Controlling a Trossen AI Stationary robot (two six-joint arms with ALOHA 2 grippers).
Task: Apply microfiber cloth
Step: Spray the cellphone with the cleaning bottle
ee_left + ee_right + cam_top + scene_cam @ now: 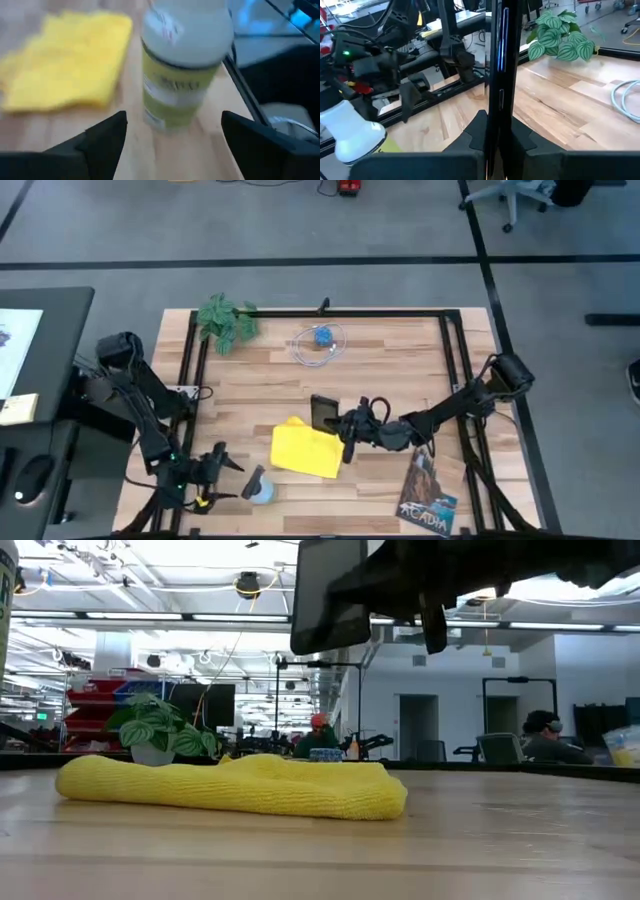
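The yellow microfiber cloth (305, 450) lies rumpled on the wooden table near its front middle, and it also shows in the low view (230, 788) and the left wrist view (65, 60). Just beyond the cloth's far right corner, my right gripper (348, 428) is shut on a black smartphone (325, 412), which hangs in the air (330, 595). My left gripper (172, 145) is open at the front left. A black-headed spray bottle (182, 65) stands just ahead of its fingers, apart from them. My right gripper pinches the smartphone's two flat faces (496, 120) between its two fingers, at one end of the phone. The fingers come about level from the table's right side. The phone stands up from the fingers, seen edge on, lifted clear of table and cloth.
A green leafy plant (228, 320) stands at the far left. A coiled white cable with a blue piece (320, 340) lies at the far middle. A book (428, 495) lies at the front right. A black frame (450, 340) runs round the table top.
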